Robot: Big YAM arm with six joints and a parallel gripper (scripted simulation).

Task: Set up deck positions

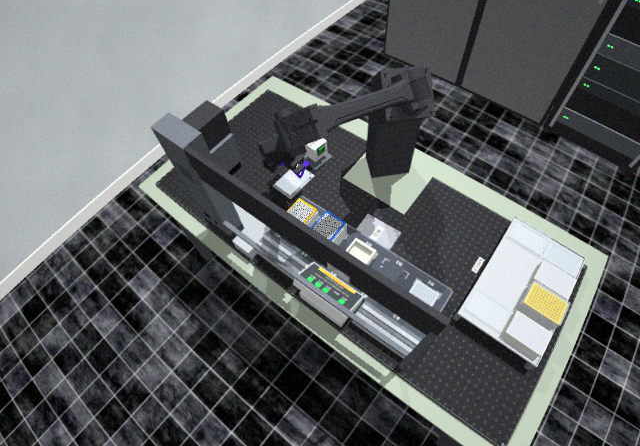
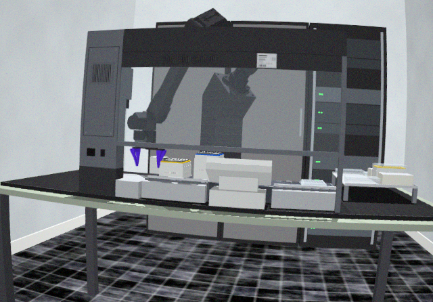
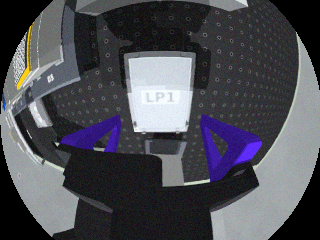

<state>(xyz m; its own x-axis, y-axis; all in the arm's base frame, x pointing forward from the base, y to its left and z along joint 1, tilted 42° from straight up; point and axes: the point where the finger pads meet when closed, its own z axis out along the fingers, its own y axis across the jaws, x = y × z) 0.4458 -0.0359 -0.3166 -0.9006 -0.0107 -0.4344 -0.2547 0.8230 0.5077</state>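
Note:
My gripper (image 1: 298,170) hangs open and empty a little above lid park LP1, its purple fingers apart in the exterior view (image 2: 147,157) and in the wrist view (image 3: 162,143). Below it a pale lid (image 1: 291,183) lies flat on LP1; the wrist view shows the lid (image 3: 160,95) between dark posts, with the letters "LP1" showing. Along the deck row stand a yellow tip rack (image 1: 301,209), a blue tip rack (image 1: 328,225), an open reservoir (image 1: 360,251), an empty position (image 1: 395,268) and a sample plate (image 1: 424,291) with its wells showing.
The green READY button box (image 1: 319,146) stands just behind the gripper. A grey nest (image 1: 381,235) lies beside the row. The dark gantry beam (image 1: 310,234) runs along the deck. The shelf (image 1: 519,286) at the right holds a yellow rack (image 1: 545,302) and pale covered items.

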